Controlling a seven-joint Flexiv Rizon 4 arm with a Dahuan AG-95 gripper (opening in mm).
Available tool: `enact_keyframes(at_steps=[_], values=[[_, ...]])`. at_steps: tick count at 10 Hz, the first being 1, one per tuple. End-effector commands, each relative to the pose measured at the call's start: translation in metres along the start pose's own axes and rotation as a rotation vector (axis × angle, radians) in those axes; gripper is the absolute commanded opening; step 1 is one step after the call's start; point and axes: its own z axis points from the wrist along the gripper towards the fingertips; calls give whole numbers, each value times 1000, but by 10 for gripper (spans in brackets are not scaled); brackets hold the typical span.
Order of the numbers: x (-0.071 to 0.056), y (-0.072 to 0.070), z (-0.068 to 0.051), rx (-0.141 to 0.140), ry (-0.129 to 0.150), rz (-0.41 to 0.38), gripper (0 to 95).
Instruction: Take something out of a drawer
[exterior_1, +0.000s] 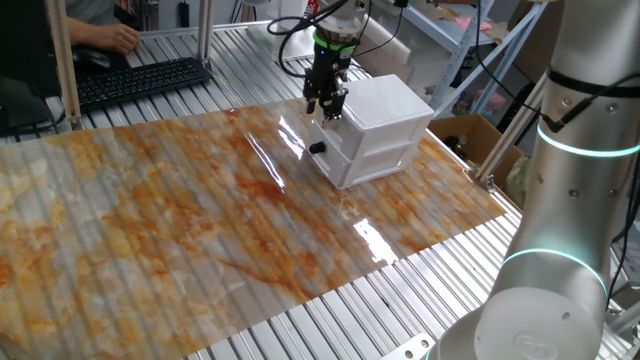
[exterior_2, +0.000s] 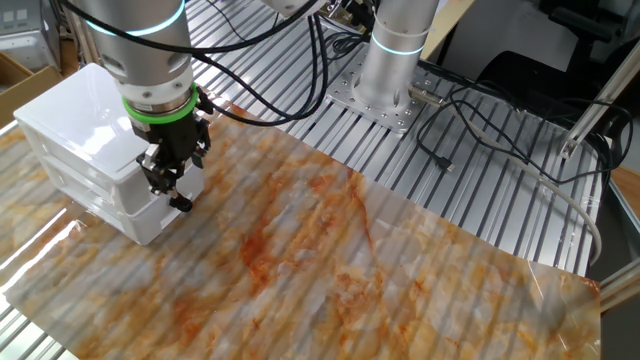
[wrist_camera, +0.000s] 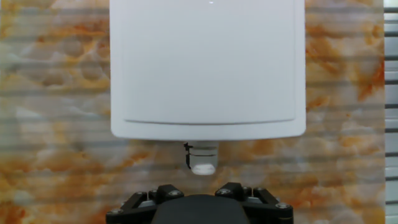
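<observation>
Arm: one, reaching down steeply, wrist near vertical. Gripper: pointing downward, fingers apart, partly open.

One cabinet on the counter, just behind and under the claw. Two drawers in it, stacked: the top drawer level with the claw's tips, the lower drawer right below. Knobs: the hand view shows one white knob, just ahead of the claw; one fixed view shows one dark knob below the claw. One keyboard far off to the claw's side, one cardboard box beyond the cabinet.
</observation>
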Motion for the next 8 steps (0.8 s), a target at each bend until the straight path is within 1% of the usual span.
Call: enact_keyframes(at_steps=[1, 4, 8], values=[[-4, 4, 2, 0, 0, -9, 570], [-11, 8, 6, -9, -8, -30, 570], [-16, 9, 9, -9, -4, -24, 570]])
